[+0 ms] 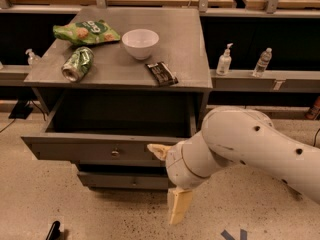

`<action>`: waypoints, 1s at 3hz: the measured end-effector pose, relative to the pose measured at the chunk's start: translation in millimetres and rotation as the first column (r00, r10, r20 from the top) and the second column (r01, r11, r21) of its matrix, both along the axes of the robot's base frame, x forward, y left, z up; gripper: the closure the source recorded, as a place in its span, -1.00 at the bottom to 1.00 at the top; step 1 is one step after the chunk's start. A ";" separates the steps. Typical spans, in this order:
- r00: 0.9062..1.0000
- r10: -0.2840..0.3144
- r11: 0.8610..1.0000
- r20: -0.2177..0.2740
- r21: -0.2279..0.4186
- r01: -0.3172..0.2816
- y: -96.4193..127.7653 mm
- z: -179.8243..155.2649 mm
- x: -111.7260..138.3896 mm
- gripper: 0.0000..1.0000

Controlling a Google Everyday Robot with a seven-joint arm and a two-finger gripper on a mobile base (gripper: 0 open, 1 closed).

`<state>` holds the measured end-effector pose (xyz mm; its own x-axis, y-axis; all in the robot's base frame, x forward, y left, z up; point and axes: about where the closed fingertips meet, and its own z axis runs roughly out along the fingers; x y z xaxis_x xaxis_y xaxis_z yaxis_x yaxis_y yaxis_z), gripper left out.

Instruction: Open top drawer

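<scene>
Gripper (pixel 163 185) low before the top drawer's (pixel 90 149) right end, palm seemingly behind the wrist (pixel 192 160).

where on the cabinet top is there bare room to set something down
Bare: the right strip of the cabinet top, between the white bowl, the dark packet and the right edge; also the front middle, between the green can and that packet. Crowded: left side, chip bag and can. The gripper hangs low before the open top drawer, right of its knob.

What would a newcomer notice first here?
The big white robot arm fills the lower right, its two-finger gripper open before the wide grey wooden top drawer, right of its small metal knob. That drawer stands pulled out, dark inside; a round white bowl sits on the grey cabinet top above.
</scene>
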<state>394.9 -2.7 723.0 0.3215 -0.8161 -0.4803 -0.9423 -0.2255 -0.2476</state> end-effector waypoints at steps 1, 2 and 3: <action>1.000 0.003 1.000 0.007 0.001 -0.003 3.3 -1.6 5.1 -1.00; 1.000 0.004 1.000 -0.007 -0.008 -0.004 2.3 -5.1 26.8 -1.00; 0.998 -0.023 0.999 -0.063 -0.030 0.021 -1.4 -19.2 66.4 -1.00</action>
<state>461.4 -4.1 703.8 0.2734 -0.8368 -0.4744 -0.9605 -0.2111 -0.1813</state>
